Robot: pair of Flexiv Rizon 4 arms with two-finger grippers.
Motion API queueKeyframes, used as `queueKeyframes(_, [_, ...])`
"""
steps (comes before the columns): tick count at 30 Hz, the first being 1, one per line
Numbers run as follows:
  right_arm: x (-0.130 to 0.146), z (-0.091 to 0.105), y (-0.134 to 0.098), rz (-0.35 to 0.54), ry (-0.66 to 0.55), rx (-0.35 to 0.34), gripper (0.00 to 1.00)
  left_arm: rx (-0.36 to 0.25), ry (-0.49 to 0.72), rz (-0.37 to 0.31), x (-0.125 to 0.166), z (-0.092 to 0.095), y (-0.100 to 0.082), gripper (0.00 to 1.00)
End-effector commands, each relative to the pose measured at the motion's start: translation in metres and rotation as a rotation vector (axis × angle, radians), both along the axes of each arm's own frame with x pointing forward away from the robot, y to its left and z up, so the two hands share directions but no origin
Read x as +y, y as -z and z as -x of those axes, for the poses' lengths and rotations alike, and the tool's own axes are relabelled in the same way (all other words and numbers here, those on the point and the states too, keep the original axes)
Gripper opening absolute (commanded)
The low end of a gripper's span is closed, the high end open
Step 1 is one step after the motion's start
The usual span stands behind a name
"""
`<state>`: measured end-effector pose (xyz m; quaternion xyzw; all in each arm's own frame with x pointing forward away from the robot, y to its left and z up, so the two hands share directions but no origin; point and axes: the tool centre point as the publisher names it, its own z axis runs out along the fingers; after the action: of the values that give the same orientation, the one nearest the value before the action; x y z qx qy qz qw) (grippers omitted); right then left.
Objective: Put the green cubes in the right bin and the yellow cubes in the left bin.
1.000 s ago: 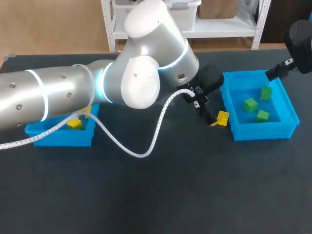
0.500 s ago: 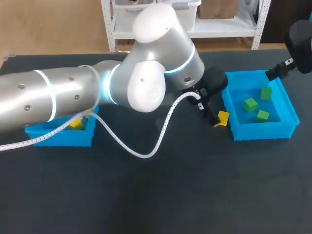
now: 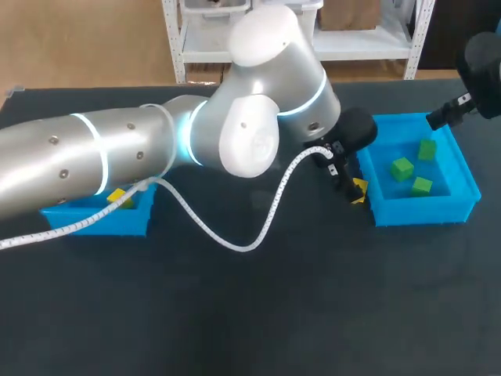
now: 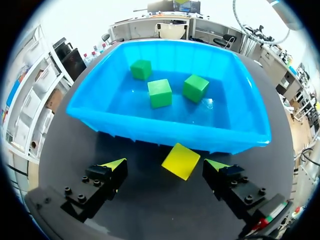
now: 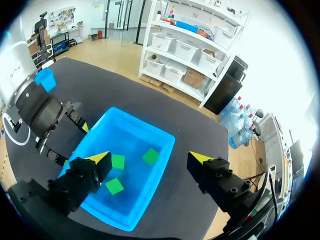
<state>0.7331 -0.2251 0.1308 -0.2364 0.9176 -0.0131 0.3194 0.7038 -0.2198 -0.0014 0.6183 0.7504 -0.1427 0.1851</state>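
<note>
A yellow cube [image 3: 359, 188] lies on the black table beside the left wall of the right blue bin [image 3: 415, 211]. My left gripper [image 3: 348, 184] is down at it, open. In the left wrist view the yellow cube [image 4: 181, 160] sits between the spread fingers of my left gripper [image 4: 166, 165], touching neither. Three green cubes [image 3: 402, 168] [image 4: 160, 93] lie inside the right bin [image 4: 165, 131]. My right gripper [image 5: 150, 158] hangs open high above that bin [image 5: 145, 122]. The left bin [image 3: 102, 222] holds two yellow cubes [image 3: 117, 196], mostly hidden by my left arm.
My left arm [image 3: 156, 149] stretches across the table from the left, covering most of the left bin. Its white cable [image 3: 235, 243] loops down over the middle of the table. My right arm [image 3: 481, 55] is at the back right corner.
My left arm has swung to the right, bringing its open gripper around the yellow cube by the right bin. The right arm has not moved.
</note>
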Motion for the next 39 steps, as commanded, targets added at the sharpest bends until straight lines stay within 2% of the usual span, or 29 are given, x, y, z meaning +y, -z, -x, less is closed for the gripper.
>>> queueKeyframes(1, [0.000,0.002,0.002,0.000,0.004,-0.011,1.00,-0.004,0.010,-0.009,-0.005,-0.003,0.000,1.00])
queueKeyframes(2, [0.000,0.002,0.002,0.000,0.004,-0.011,1.00,0.003,0.012,-0.006,-0.005,-0.003,0.000,1.00])
queueKeyframes(3, [0.000,0.002,0.002,0.000,0.004,-0.011,1.00,0.001,0.012,-0.005,-0.005,-0.003,0.000,0.47])
queueKeyframes(4, [0.000,0.002,0.002,0.000,0.004,-0.011,1.00,0.001,0.011,-0.004,-0.005,-0.003,0.000,0.00])
queueKeyframes(19, [0.000,0.002,0.002,0.000,0.004,-0.011,1.00,0.010,0.000,-0.008,-0.001,-0.004,0.001,0.00])
queueKeyframes(24, [0.000,0.002,0.002,0.000,0.004,-0.011,1.00,0.003,-0.027,-0.014,0.009,-0.010,0.000,0.00])
queueKeyframes(32, [0.000,0.002,0.002,0.000,0.004,-0.011,1.00,-0.022,-0.135,-0.009,0.047,-0.025,-0.018,0.00])
queueKeyframes(39, [0.000,0.002,0.002,0.000,0.004,-0.011,1.00,-0.059,-0.322,0.029,0.107,-0.041,-0.044,0.00])
